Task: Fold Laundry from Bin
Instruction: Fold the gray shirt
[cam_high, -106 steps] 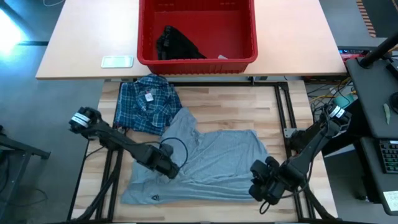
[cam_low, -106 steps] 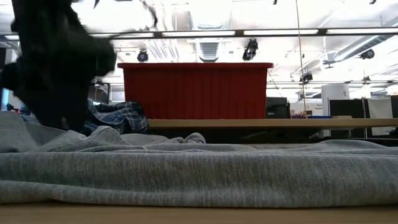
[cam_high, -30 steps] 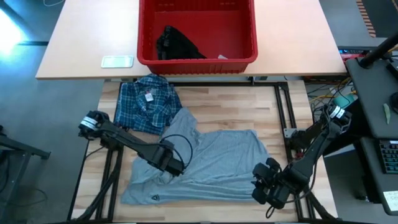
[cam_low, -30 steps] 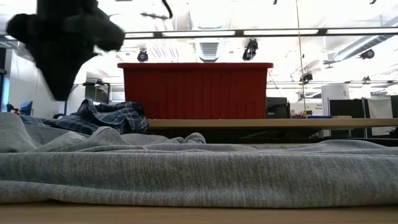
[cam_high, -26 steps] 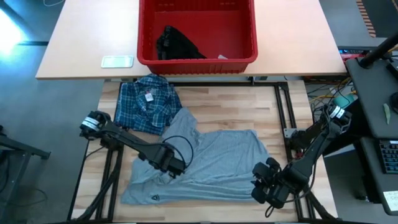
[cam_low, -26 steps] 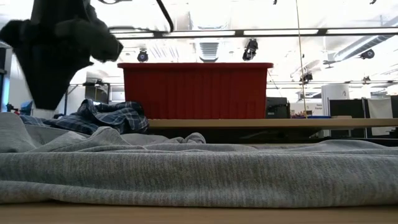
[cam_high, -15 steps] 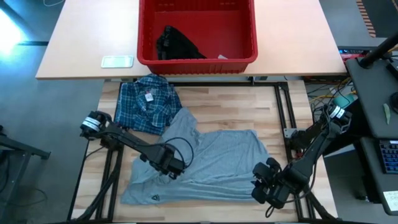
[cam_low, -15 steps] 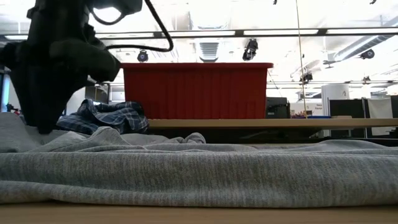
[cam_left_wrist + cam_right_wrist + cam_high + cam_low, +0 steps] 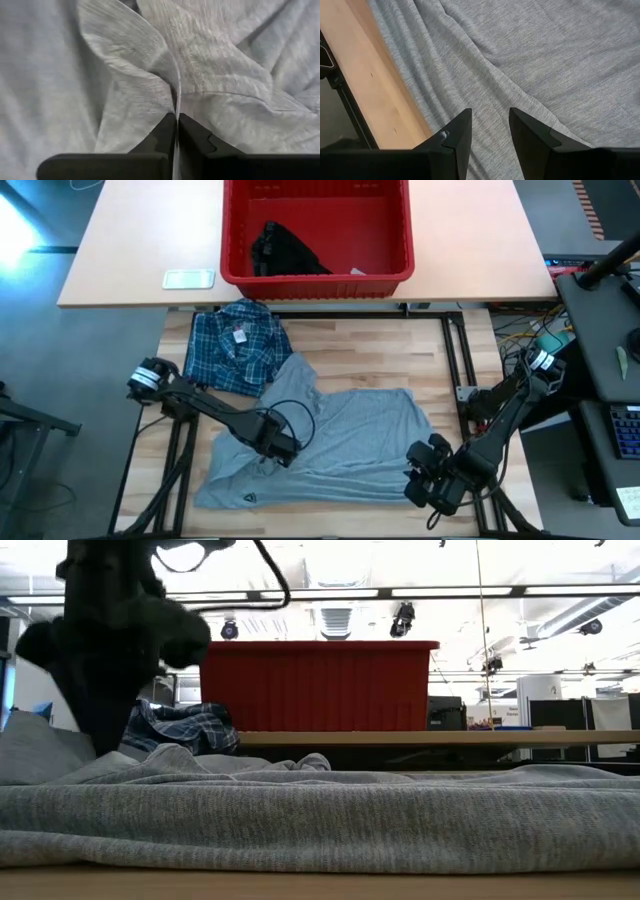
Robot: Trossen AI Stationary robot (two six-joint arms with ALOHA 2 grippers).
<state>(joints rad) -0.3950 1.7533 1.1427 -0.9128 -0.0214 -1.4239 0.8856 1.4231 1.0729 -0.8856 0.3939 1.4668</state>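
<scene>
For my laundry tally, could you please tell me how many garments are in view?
3: a grey T-shirt spread on the wooden table, a plaid shirt beside its upper left, and a black garment inside the red bin. More could hide underneath.

An open-plan lab or office: ceiling light strips (image 9: 450, 592), exposed ducts (image 9: 335, 618), and desks with monitors (image 9: 560, 712) behind the table.
</scene>
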